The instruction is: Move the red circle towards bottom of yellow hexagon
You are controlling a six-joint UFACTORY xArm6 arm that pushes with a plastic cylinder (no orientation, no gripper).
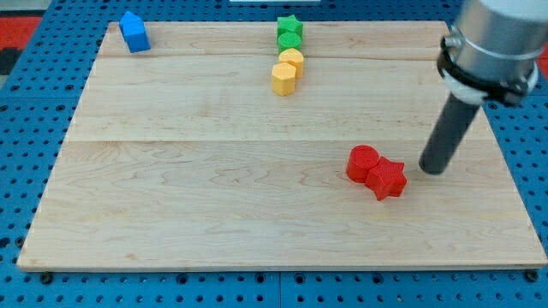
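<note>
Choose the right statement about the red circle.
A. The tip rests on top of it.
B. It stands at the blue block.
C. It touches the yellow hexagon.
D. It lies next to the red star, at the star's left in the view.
D: the red circle lies against the red star on its left in the view, far below the yellow hexagon; my tip is right of the star.

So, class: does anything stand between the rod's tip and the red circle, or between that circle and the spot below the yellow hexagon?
Yes. The red star touches the red circle on its right, between it and my tip. From the circle up-left to the board below the yellow hexagon, nothing visible intervenes.
</note>
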